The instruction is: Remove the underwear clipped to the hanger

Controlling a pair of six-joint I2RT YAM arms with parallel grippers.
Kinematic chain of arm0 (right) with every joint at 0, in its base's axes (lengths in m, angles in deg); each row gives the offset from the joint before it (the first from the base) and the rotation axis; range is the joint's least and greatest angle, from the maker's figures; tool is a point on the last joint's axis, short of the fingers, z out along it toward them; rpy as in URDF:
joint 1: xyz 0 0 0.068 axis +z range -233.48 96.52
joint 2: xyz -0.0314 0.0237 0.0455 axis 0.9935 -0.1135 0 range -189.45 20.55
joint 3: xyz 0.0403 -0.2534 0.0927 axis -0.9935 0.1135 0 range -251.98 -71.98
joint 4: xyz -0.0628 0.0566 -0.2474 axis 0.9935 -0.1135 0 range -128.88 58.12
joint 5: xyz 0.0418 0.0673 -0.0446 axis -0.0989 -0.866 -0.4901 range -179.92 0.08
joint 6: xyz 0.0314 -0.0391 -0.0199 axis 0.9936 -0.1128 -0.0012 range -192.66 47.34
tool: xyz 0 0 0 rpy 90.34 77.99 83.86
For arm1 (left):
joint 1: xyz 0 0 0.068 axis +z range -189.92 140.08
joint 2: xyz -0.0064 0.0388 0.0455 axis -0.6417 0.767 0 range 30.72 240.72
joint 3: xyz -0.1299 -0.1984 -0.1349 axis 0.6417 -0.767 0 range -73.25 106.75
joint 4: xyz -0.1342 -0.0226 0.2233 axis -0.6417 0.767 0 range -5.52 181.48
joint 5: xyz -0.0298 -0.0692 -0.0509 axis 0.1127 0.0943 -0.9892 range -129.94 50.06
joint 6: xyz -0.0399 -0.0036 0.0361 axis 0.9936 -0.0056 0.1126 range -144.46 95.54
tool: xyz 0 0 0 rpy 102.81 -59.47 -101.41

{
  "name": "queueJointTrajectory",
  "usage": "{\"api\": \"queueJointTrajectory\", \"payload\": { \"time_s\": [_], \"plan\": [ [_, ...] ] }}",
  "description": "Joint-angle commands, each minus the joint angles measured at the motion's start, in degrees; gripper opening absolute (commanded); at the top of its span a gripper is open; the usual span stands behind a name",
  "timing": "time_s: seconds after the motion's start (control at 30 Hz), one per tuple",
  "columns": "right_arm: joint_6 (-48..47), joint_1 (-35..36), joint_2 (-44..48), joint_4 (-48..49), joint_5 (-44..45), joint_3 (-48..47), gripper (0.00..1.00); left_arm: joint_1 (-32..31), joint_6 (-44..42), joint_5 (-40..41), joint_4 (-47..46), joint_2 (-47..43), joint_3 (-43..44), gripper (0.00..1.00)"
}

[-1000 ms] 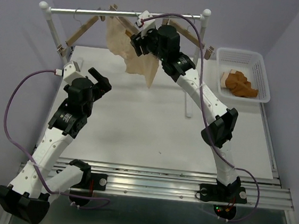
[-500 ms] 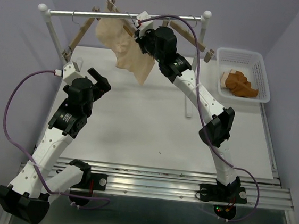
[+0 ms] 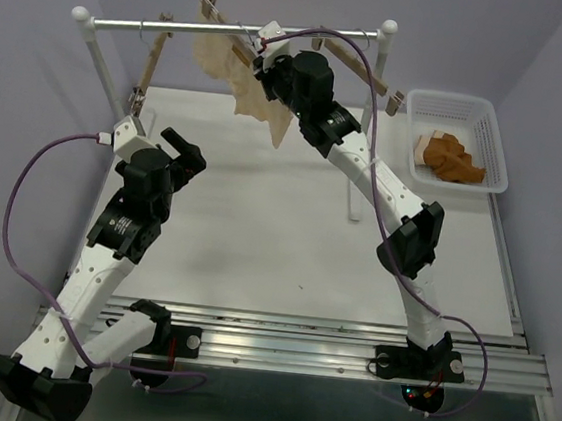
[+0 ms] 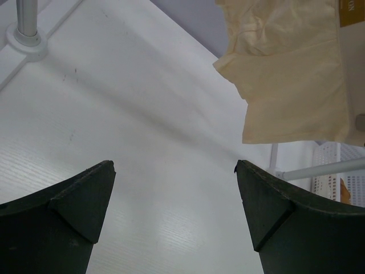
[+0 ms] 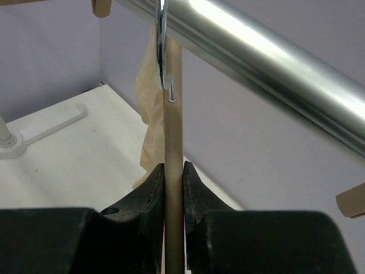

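A: What is found at the left?

B: A second hanger (image 3: 151, 61), a straight light-wood bar, is hung slanting from the smooth silver rail (image 3: 120, 22). Below it the left pincer (image 4: 174, 168) is held over the matte white table (image 3: 258, 238); its two dark, wedge-shaped fingers (image 4: 74, 205) are spread wide, and nothing is held between them.

A: And the underwear?

B: The underwear (image 3: 256, 92) is seen towards the middle of the rail; it is a thin, pale beige-tan cloth, creased and limp, and it is draped in loose folds clear of the table. It is carried by the hanger (image 5: 173, 114), whose round pale-wood bar is tilted steeply; the curved silver wire hook (image 5: 161, 34) is looped over the rail. How the clips hold the cloth cannot be made out.

A: How is the right pincer set?

B: The right pincer (image 5: 173, 171) is raised to the rail, just right of the cloth; its black fingers are pressed onto the wooden bar from both sides, so the hanger is gripped.

A: What is seen further right?

B: A third hanger (image 3: 361, 73) of the same wood is hung slanting near the rail's right post. Beyond it a white slotted plastic basket (image 3: 491, 122) is set at the table's far right corner; a crumpled orange-brown cloth (image 3: 452, 158) is lying in it.
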Motion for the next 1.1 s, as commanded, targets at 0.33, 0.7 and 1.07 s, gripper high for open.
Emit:
{"api": "queueJointTrajectory", "payload": {
  "time_s": [0.33,0.7,1.07],
  "plan": [
    [-0.29,0.52,13.15,7.57,-2.19,7.01,0.01,0.09,1.20,0.51,-2.51,-1.10,1.05,0.99],
    [-5.38,0.52,24.13,7.83,-4.82,24.48,0.01,0.17,1.91,-2.03,-2.86,-0.65,2.37,0.99],
    [-16.62,0.52,38.08,17.47,-9.64,51.01,0.01,0.17,4.01,-10.46,-2.07,-0.74,4.30,0.99]
  ]
}}
